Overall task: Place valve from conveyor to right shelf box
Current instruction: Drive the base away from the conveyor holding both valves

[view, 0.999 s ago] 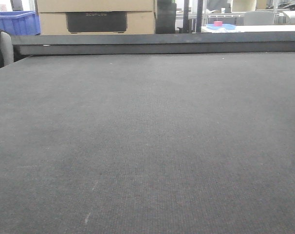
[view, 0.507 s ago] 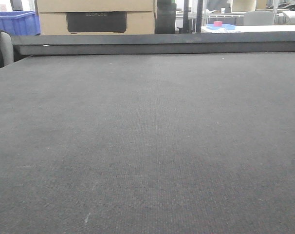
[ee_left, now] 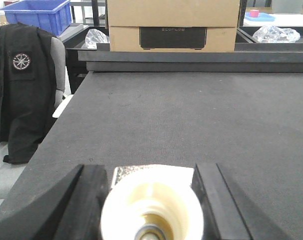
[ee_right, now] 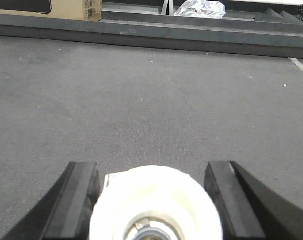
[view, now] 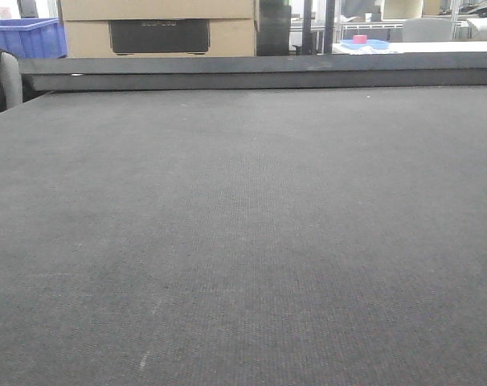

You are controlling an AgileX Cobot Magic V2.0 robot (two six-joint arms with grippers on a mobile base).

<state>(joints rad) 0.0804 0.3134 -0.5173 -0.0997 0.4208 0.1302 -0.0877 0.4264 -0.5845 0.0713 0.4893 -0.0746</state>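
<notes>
The left gripper and the right gripper hang low over the dark woven conveyor, jaws spread wide, gripping nothing. Past its raised rim stand a cardboard box and a blue crate; where the valve is I cannot tell.

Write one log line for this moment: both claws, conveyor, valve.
left claw: open | right claw: open | conveyor: no object seen on it | valve: not visible in any view
</notes>
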